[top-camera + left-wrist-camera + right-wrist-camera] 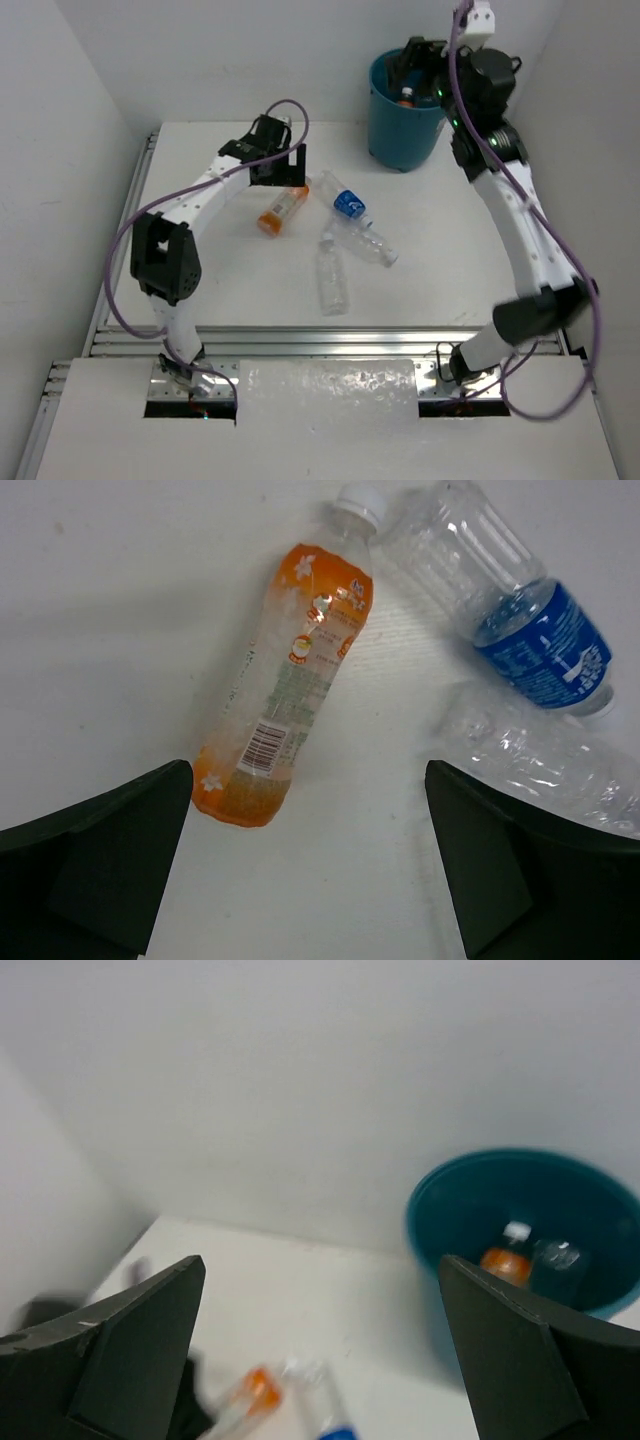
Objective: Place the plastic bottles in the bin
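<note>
Orange bottle [285, 685] lies on the bench [100, 630], just beyond the left gripper [305, 820], whose jaws are spread and empty. Likewise spread, the right gripper [322, 1290] hangs near the teal bin [425, 1210], which has a white-capped bottle [505, 1263] inside.

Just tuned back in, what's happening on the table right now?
The left pincer hovers open over the orange bottle lying on the table, next to a blue-labelled bottle and two clear bottles. The right pincer is open and empty up by the teal bin, which already holds a second orange bottle and a clear one. Four bottles remain on the table.
</note>
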Controlling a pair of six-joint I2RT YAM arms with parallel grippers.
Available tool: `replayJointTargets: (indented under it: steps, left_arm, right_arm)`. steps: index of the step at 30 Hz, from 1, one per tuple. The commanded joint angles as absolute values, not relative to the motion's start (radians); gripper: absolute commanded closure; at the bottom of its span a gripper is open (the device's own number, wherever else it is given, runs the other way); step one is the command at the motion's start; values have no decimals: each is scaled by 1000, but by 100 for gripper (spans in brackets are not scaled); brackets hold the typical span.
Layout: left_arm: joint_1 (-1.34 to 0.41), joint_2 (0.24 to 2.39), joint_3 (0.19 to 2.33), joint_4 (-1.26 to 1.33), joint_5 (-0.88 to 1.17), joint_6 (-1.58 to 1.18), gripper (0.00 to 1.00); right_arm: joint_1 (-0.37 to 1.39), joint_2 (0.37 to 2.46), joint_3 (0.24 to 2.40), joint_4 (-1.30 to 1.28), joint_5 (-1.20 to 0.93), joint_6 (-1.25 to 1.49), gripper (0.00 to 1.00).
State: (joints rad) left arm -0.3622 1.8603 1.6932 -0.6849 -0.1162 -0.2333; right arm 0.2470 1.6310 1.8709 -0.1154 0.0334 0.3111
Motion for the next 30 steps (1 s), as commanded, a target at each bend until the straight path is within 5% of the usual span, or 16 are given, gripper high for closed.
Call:
replayJointTargets:
  steps: [1, 4, 10, 13, 14, 16, 20, 24, 30]
  left_arm:
    - [-364, 1940, 1770, -774, -32, -169, 0]
    - [-364, 2029, 1802, -817, -50, -173, 1]
    - [-354, 2155, 1747, -773, -144, -245, 9]
    - [-353, 2169, 1756, -770, -161, -279, 56]
    - [-351, 2139, 1752, -767, -204, -293, 90]
    - [-348, 2096, 1741, -776, -279, -331, 100]
    - [-373, 1837, 1633, -728, -304, -365, 100]
    - [-445, 1548, 1340, -513, -79, -327, 100]
    - [-528, 1283, 1160, -284, 289, -388, 100]
  right_arm:
    - [273, 1430, 1667, -181, -98, 327, 1]
    - [305, 1275, 1406, -134, -152, 356, 1]
    - [327, 1138, 1232, -124, -276, 403, 1]
    - [325, 1134, 1223, -133, -310, 400, 1]
    - [327, 1134, 1220, -133, -334, 397, 1]
    - [327, 1138, 1198, -114, -373, 416, 1]
    - [327, 1163, 1117, 42, -546, 595, 1]
    - [336, 1216, 1011, 401, -689, 863, 1]
    - [417, 1308, 1109, 334, -537, 810, 1]
